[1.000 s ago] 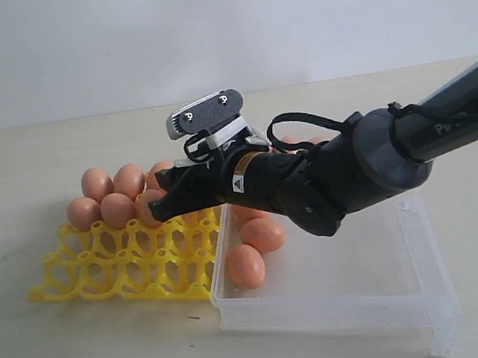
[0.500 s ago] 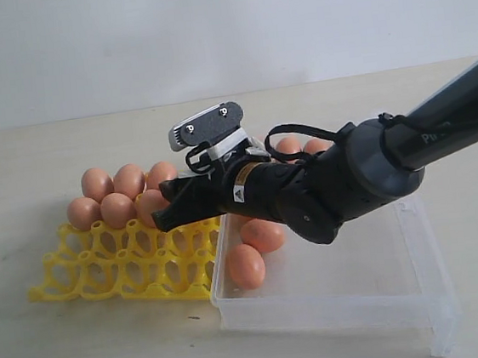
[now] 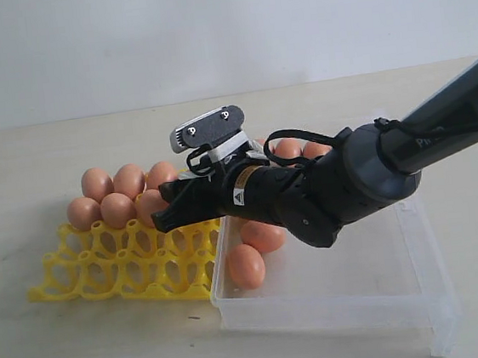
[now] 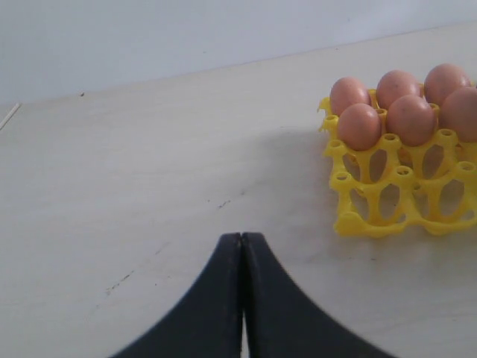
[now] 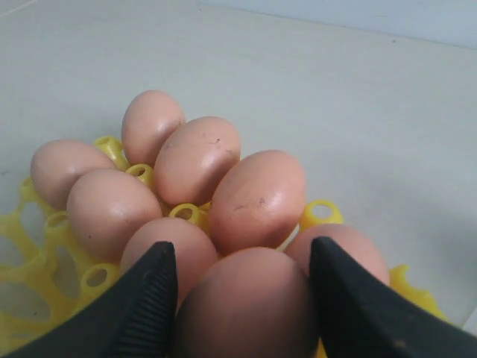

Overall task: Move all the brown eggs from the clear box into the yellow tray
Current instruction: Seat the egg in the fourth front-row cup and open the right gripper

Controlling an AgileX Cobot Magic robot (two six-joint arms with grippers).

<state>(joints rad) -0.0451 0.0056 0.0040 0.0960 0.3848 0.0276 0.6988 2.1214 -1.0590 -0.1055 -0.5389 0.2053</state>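
brown egg [image 5: 246, 306] sits between the two black fingers [image 5: 141, 306] of the right gripper [image 5: 240, 257]. its flanks touch both inner faces, so i read it as gripped, with the jaws wide around it. it hangs just above the yellow tray [image 5: 324, 212], right beside the seated eggs [image 5: 197, 156], on the tray side that faces the clear box [image 3: 339, 314]. the egg itself hides whether its bottom is in a cup yet, so i cannot tell.

step in hand is placing, my read. next move calls for a slow, straight drop into the free cup under it. no sideways drift: the neighbours on both sides are almost touching. then open just enough to clear the shell without knocking them, and lift out.

the tray's far rows hold eggs; the near rows are bare lattice in the exterior view. the box holds at least four loose eggs [image 3: 246, 266]. the arm covers part of it, so the count is uncertain. i'd put the task at around halfway.

left gripper [image 4: 242, 250] has its fingers pressed together, holding nothing, and is parked over bare table [image 4: 112, 186], apart from the tray.
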